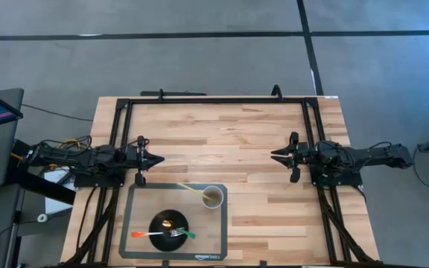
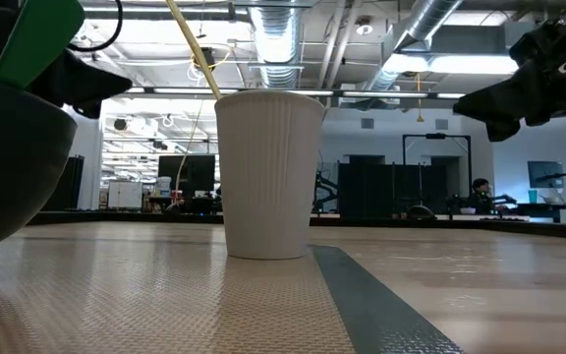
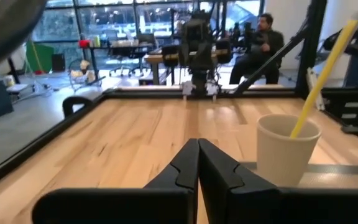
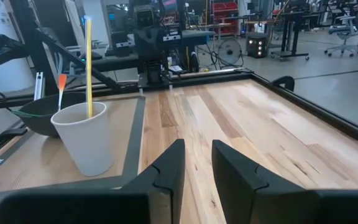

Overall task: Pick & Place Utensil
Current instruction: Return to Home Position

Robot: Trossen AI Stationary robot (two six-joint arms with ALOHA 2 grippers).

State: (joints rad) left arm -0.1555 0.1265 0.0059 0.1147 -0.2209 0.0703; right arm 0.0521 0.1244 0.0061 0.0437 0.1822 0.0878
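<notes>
High view: homing step, likely near done, with left fingers [image 3: 182, 169] pressed together and right fingers [image 4: 169, 172] narrowly apart, both empty at opposite tabletop [image 1: 222, 134] sides, straw [image 1: 193, 190] in cup [image 1: 213, 197] on mat [image 1: 135, 196]; next needs only parking, no grasp.

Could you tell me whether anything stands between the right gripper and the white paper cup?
Nothing visible does. Only bare wooden table and the dark border of the transparent mat lie between the open right gripper and the white paper cup holding the yellow straw. The left gripper waits shut at the table's opposite side.
</notes>
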